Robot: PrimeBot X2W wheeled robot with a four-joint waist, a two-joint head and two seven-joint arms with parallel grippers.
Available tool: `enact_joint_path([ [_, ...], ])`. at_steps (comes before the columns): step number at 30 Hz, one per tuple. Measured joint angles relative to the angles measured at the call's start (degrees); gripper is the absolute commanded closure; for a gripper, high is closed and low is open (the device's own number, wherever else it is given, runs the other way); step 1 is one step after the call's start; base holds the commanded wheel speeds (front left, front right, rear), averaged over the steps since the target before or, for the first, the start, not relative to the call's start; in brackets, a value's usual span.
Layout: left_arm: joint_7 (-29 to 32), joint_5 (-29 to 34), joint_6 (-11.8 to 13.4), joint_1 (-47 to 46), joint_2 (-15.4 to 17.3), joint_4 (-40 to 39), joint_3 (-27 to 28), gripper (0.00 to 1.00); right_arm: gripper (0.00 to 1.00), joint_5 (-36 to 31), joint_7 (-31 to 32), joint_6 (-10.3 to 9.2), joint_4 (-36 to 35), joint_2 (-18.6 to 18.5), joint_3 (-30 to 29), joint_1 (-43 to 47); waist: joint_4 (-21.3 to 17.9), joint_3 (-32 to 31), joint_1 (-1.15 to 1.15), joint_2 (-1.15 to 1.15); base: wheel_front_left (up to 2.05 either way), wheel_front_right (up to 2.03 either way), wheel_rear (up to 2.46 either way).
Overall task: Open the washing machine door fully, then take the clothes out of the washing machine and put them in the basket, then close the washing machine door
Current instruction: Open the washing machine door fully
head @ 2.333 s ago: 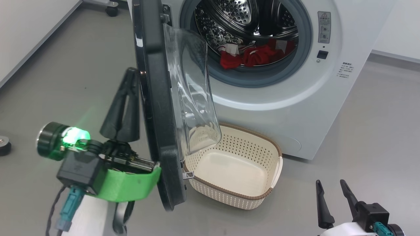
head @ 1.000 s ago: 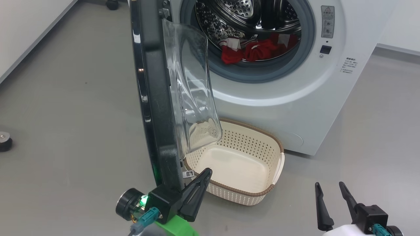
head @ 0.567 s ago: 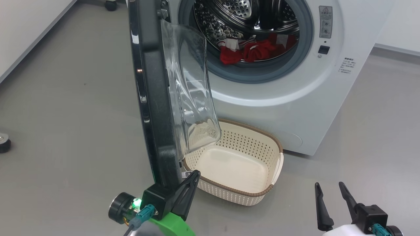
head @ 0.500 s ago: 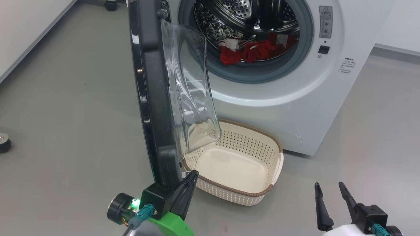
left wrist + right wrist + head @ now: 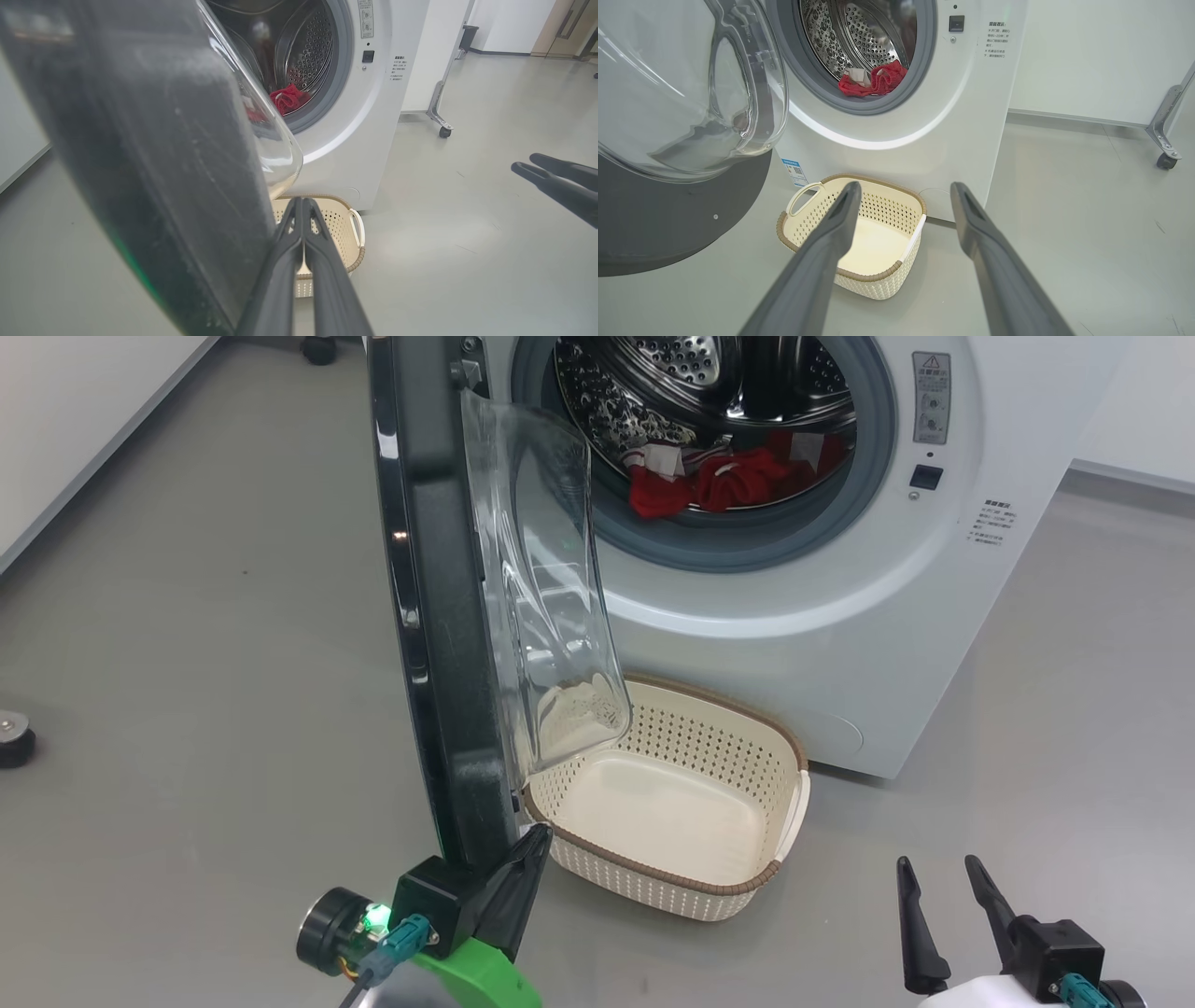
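The door (image 5: 439, 616) has a black round frame and a clear bulging window (image 5: 551, 607). It stands open, edge-on, left of the drum (image 5: 691, 373) and over the left end of the basket (image 5: 747, 887). The cream basket with a brown rim sits against the white washer (image 5: 840, 644). The clothes (image 5: 728, 481), red with white, lie in the drum. A warning sticker (image 5: 926, 397) and some print (image 5: 994, 523) are too small to read. A blue label (image 5: 796, 169) carries a QR code. The left gripper (image 5: 540, 833) is clenched, holding nothing, just beside the lower edge of the door; whether it touches, I cannot tell. The right gripper (image 5: 937, 864) is spread wide, free.
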Motion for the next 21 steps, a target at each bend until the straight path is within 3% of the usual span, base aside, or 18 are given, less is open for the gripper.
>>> enact_joint_path([
  [21,-2.00,0.04,3.07,0.51,-0.40,0.62,1.96,1.00,0.00,-0.07,0.00,0.30,0.27,0.69,-1.15,-0.12,1.82,0.69,0.00,0.00,0.00,0.00,0.00],
])
